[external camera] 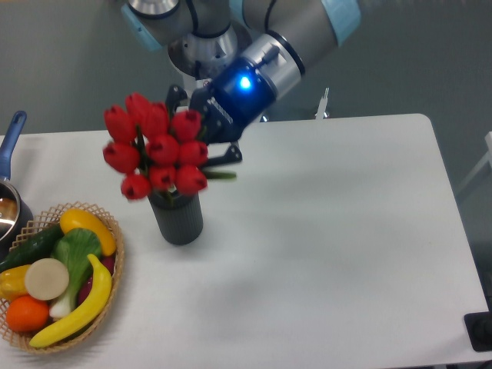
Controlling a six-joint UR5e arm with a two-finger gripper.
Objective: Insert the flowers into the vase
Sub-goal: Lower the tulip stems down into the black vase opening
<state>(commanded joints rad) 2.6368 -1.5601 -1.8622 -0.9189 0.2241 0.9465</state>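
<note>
The flowers [154, 151], a bunch of red tulip buds on green stems, hang in the air directly over the vase [179, 219], hiding its mouth. The vase is a dark ribbed cylinder standing upright on the white table, left of centre. My gripper [201, 137] is shut on the stems just right of the buds, with a blue light glowing on its wrist. The stem ends are hidden behind the buds and the fingers, so I cannot tell whether they reach into the vase.
A woven basket [115, 265] of fruit and vegetables sits at the front left, close to the vase. A pot with a blue handle [13, 131] is at the left edge. The robot's base column [204, 73] stands behind the table.
</note>
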